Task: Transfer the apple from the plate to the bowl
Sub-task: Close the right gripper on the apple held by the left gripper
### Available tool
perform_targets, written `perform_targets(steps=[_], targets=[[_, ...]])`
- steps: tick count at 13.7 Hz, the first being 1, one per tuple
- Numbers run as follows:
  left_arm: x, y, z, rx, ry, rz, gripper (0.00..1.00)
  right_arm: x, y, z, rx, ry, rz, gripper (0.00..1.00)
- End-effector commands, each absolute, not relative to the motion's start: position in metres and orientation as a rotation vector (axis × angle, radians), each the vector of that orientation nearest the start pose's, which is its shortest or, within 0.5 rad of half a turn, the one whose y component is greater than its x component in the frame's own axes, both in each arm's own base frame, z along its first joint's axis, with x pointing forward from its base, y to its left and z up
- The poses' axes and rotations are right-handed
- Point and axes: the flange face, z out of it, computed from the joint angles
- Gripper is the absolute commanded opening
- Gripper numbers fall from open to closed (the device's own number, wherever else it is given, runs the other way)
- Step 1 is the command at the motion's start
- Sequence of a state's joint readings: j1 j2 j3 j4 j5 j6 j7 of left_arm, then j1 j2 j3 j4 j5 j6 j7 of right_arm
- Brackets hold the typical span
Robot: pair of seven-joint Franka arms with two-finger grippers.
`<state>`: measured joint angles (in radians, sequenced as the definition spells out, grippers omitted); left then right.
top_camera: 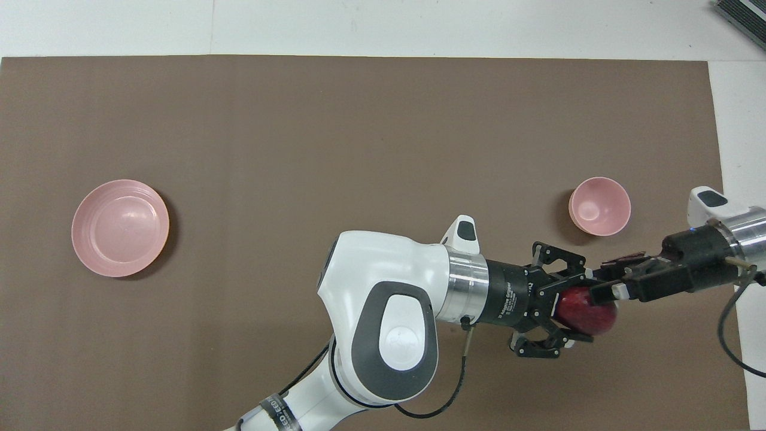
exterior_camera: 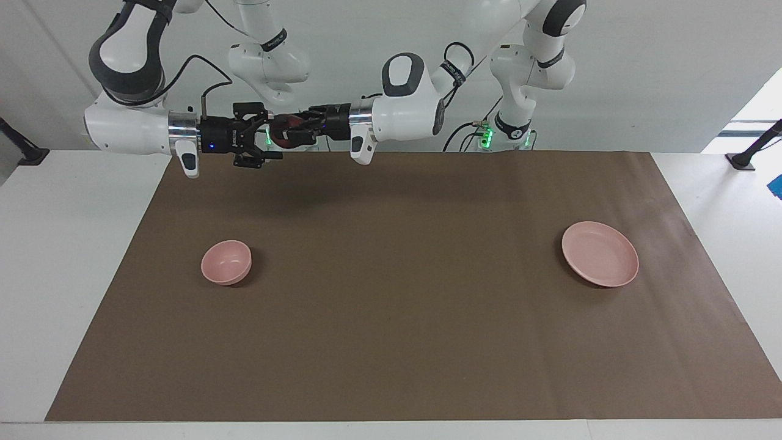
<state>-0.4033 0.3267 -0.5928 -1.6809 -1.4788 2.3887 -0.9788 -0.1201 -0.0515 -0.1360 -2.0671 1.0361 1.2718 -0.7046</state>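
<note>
The dark red apple (exterior_camera: 282, 135) (top_camera: 592, 316) hangs in the air above the brown mat, with my left gripper (exterior_camera: 288, 132) (top_camera: 581, 312) shut on it. My right gripper (exterior_camera: 270, 135) (top_camera: 610, 276) faces it from the right arm's end, open, its fingers reaching the apple's sides; I cannot tell if they touch. The small deep pink bowl (exterior_camera: 226, 261) (top_camera: 599, 206) is empty and stands on the mat a little farther from the robots than the two grippers. The wide pink plate (exterior_camera: 600, 253) (top_camera: 119, 227) lies empty toward the left arm's end.
A brown mat (exterior_camera: 397, 318) (top_camera: 359, 131) covers most of the white table (exterior_camera: 73, 256). A dark object (top_camera: 742, 13) sits off the mat at the corner farthest from the robots, at the right arm's end.
</note>
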Motion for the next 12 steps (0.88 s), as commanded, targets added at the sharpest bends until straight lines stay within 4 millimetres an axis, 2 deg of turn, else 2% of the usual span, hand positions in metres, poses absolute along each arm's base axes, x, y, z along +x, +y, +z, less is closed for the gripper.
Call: perform_targets(steps=[1,10,11,12], targets=[[0.3989,-0.5549,0.5009,1.626,0.987,-1.094,0.00,0.4742,-0.0119,0.4807,-1.851,-0.343,0.084,1.00],[0.3989,-0.5549,0.4992,1.627,0.988,-1.095,0.00,0.4650,-0.0101,0.4781,-1.839,-0.375,0.144,1.00],[0.3987,-0.5548,0.5001,1.627,0.987,-1.094,0.00,0.4647,-0.0101,0.4787,-1.841,-0.375,0.145,0.97],[0.3986,-0.5548,0.5001,1.627,0.987,-1.094,0.00,0.4642,-0.0100,0.4786,-1.841,-0.374,0.150,0.81]])
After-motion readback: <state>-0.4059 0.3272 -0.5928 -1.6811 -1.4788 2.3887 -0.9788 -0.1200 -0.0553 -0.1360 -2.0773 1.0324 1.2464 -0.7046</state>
